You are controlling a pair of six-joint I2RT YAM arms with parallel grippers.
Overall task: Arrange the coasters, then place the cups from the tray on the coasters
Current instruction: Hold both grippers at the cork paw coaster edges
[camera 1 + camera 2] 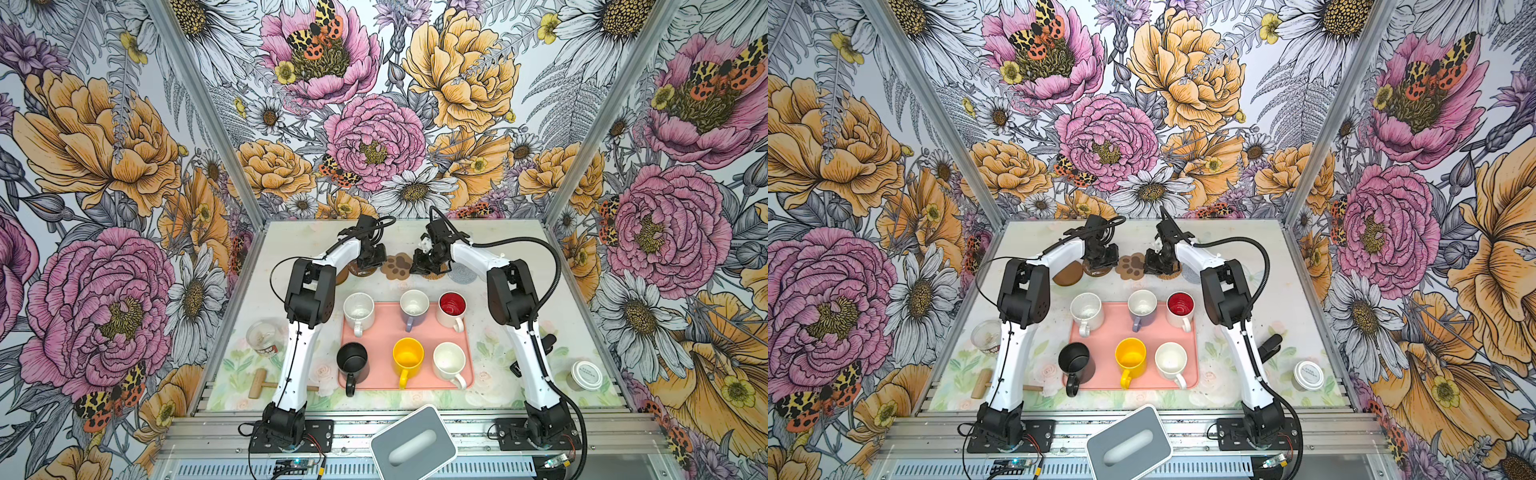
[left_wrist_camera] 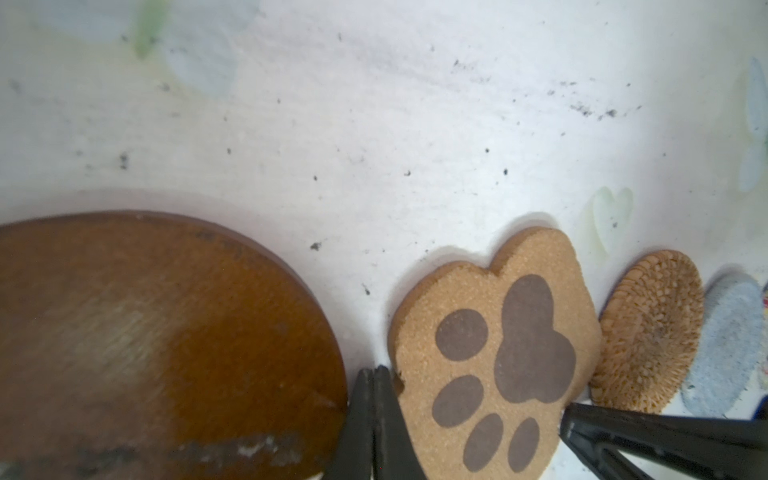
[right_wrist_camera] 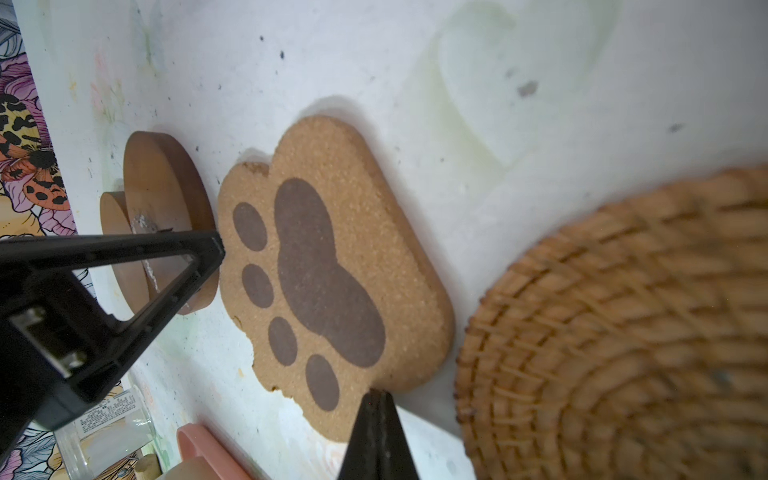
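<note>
Nearest the robot's bases, the salmon-pink tray [image 1: 384, 332] lies flat on the table [image 2: 415, 124] with all six cups standing on it. A black cup [image 1: 352, 359], a yellow cup [image 1: 408, 355] and a cream-white cup [image 1: 449, 359] form the near row, with a white cup [image 1: 358, 309], a lavender cup [image 1: 414, 305] and a red-lined cup [image 1: 452, 305] behind. Beyond the tray the coasters lie in a line across the table, and both arms reach to its middle. The left gripper [image 2: 374, 374], jaws open and holding nothing, has one tip in the narrow gap between a brown disc [image 2: 145, 340] and the paw-print coaster [image 2: 494, 353]. The right gripper [image 3: 376, 395], likewise open and empty, stands at the paw's opposite edge, beside the rattan round [image 3: 623, 332]. The step in hand appears to be squaring the paw-print coaster into the row. To do it well, the tips should ride low against the cork edge and push gently, leaving even gaps so no mat climbs onto its neighbour. A second brown disc [image 1: 1068, 274] sits past the first; whether the two overlap cannot be told. The grey-blue round [image 2: 723, 345] is just inside the frame edge and the rattan is blurred up close. No cream lacy mat can be made out, and the arms cover part of the row from above.
</note>
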